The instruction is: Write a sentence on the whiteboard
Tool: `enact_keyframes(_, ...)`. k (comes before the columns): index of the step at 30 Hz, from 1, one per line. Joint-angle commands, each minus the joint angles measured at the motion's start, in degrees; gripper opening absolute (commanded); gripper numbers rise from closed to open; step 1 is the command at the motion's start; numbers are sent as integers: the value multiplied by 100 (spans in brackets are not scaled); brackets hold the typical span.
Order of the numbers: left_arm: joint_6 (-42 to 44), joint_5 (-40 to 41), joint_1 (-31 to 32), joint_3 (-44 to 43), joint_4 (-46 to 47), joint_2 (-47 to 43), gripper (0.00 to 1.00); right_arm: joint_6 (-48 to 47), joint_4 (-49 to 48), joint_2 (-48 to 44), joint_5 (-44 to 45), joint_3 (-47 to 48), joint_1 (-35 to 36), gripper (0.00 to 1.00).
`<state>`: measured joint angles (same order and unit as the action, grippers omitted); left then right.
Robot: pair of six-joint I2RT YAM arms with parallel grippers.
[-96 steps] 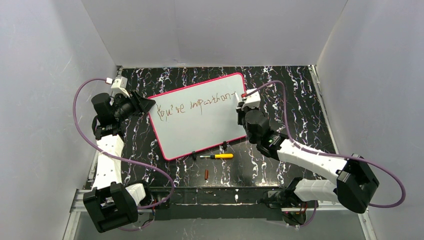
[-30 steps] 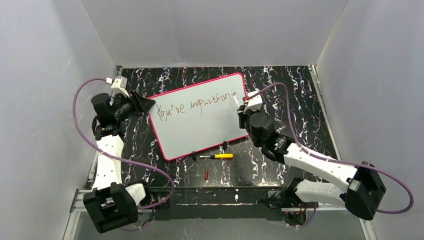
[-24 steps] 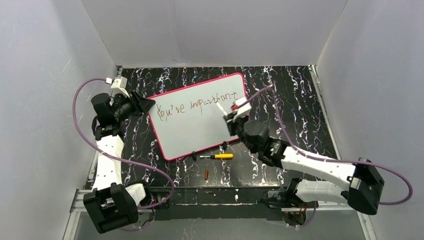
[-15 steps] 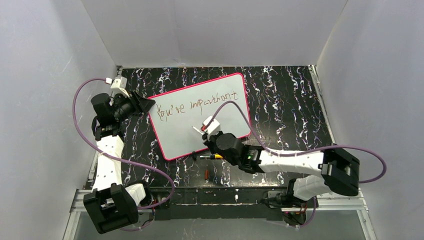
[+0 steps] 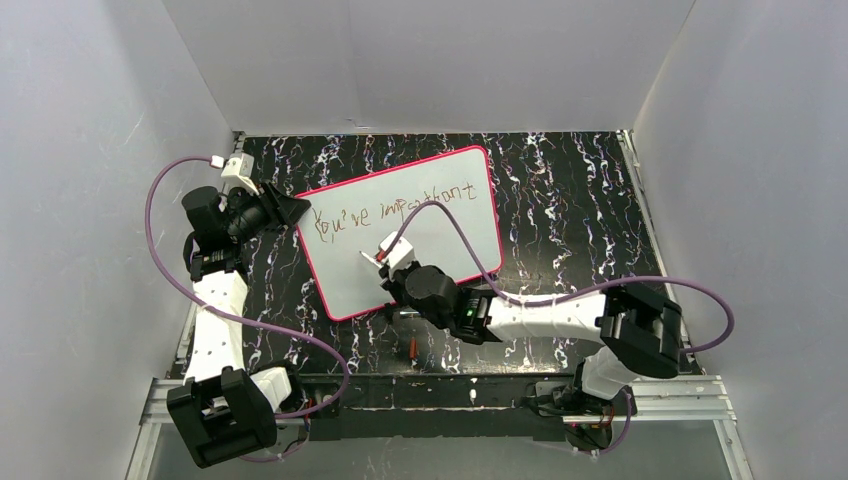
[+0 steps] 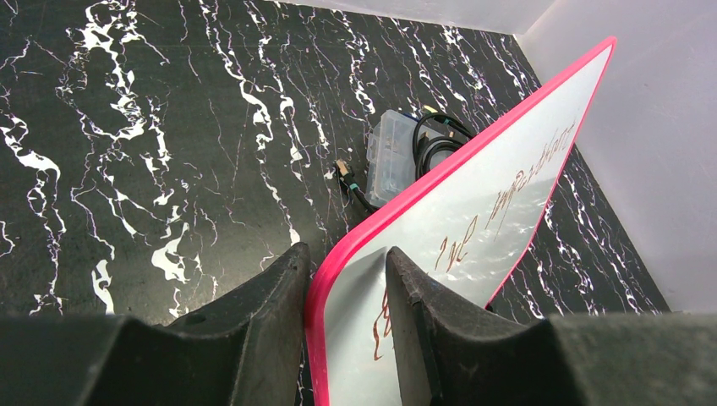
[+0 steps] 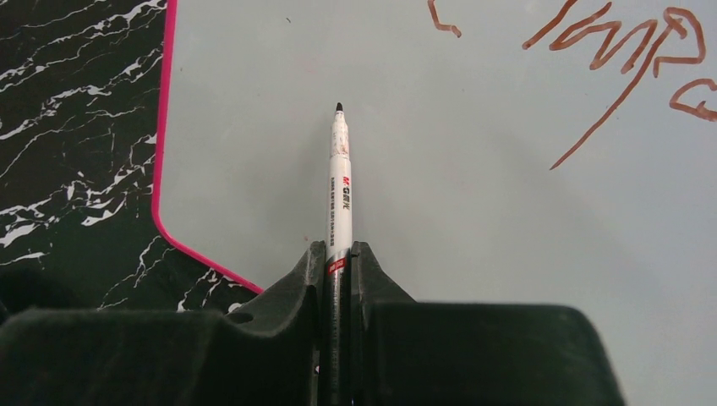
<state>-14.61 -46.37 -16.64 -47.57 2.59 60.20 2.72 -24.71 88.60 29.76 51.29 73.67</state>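
The whiteboard lies slanted on the black marbled table, pink-red rim around it. The sentence in reddish-brown lettering runs along its upper part. My left gripper is shut on the board's left corner; in the left wrist view the rim sits between the fingers. My right gripper is shut on a white marker, over the board's lower left part. The marker's dark tip points at blank board, below the left part of the lettering. I cannot tell whether the tip touches.
A small red-brown cap lies on the table near the front edge. A black clip sits on the board's near rim. A clear plastic box with a black cable lies under the board. Grey walls close three sides.
My right arm has swung with the marker from the right end of the sentence down and left to the board's lower left. The sentence gained its last letter. The left arm has not moved.
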Motion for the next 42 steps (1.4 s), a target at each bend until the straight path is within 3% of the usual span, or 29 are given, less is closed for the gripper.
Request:
enact_keyframes(1,11,-144,28,29,57,-171,36,-27,-277,211,371,378,25,1)
enact_keyframes(21,11,-153,29,20,57,-168,36,0,232,357,102,374,55,1)
enact_keyframes(31,10,-153,28,18,57,-159,36,97,311,177,729,251,72,1)
enact_keyframes(42,9,-153,30,7,57,-150,36,-90,80,236,772,401,70,1)
